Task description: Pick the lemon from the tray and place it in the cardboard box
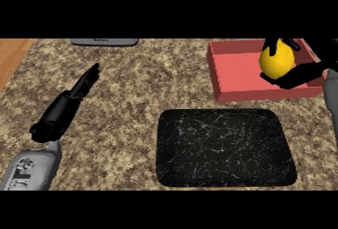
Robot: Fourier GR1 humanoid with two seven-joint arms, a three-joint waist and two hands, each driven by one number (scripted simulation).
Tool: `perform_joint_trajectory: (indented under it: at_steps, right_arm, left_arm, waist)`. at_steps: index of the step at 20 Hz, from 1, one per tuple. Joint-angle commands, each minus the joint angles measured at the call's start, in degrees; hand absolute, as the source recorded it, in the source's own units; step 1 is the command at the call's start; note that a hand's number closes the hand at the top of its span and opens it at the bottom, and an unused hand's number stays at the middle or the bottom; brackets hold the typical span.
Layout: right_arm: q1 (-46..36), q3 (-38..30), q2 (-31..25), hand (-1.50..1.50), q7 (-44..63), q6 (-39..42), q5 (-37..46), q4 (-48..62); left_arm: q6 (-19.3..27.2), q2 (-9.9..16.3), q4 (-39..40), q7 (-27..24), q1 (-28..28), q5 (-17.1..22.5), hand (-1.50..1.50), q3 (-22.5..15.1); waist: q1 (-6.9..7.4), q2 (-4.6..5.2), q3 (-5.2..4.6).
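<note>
- Where the speckled granite counter (119, 116) fills most of the head view, everything else sits on it; a wood strip (13, 58) shows at the far left edge.
- Black tray (226, 147): square with rounded corners, lower centre-right, white scratch marks inside, nothing lying in it.
- Red box (231, 85): open-topped, upper right, just beyond the tray, apart from it. Reads red, not cardboard brown.
- Left hand (63, 112): on the left over bare counter, fingers straight and together, pointing up-right, holding nothing; grey forearm comes in from the lower left corner.
- Right hand (293, 76): over the box's right side, black fingers and thumb curled around the lemon.
- Lemon (276, 60): yellow, upright, clamped in the right hand above the box interior, well away from the tray.
- Grey flat object (104, 42): top edge, partly cut off, can't tell what it is.
</note>
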Motion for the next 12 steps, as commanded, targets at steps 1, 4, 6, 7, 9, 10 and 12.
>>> perform_joint_trajectory:
  at_steps: [1, 4, 6, 7, 9, 10, 12]
  right_arm:
    - [-7.69, 1.54, -2.98, 1.50, -4.95, -3.82, 5.93, 14.47]
    - [-10.00, 4.69, -6.92, 1.50, -5.58, -1.25, 10.46, 21.17]
    - [-10.86, 7.68, -7.66, 1.50, -5.89, 1.56, 12.81, 24.50]
    - [-11.52, 8.32, -8.60, 1.50, -7.32, 0.83, 14.36, 28.04]
    - [-14.63, 8.45, -10.31, 1.50, -11.95, 0.63, 15.37, 34.25]
    - [-14.67, 9.09, -9.36, 1.50, -13.57, -1.05, 16.30, 36.95]
    - [-16.34, 11.18, -10.52, 1.50, -15.00, -0.12, 18.89, 40.38]
  left_arm:
    - [0.01, -0.81, 2.92, -3.44, 0.26, -0.54, 0.00, -0.22]
    - [-1.73, 0.43, -0.76, 0.13, -1.57, 1.29, 0.00, 0.51]
    - [-1.35, -0.05, -0.17, 0.11, -0.27, 0.29, 0.00, -0.34]
    - [-2.54, 0.50, 0.59, -0.82, -0.61, 1.19, 0.00, 0.07]
    - [-1.01, -0.64, -0.77, 1.45, -2.53, 0.23, 0.00, -0.55]
    - [-1.07, -1.37, 1.34, -0.77, -0.86, -0.34, 0.00, -1.39]
    - [-2.89, 1.06, -0.64, -1.02, -0.51, 1.20, 0.00, 0.48]
  waist:
    - [0.70, 0.40, 0.01]
    - [1.81, 0.63, 0.03]
    - [1.58, 0.54, 0.01]
    - [2.38, 1.00, 0.02]
    - [2.34, 0.99, 0.09]
    - [2.23, 1.09, 0.07]
    - [2.91, 1.05, 0.07]
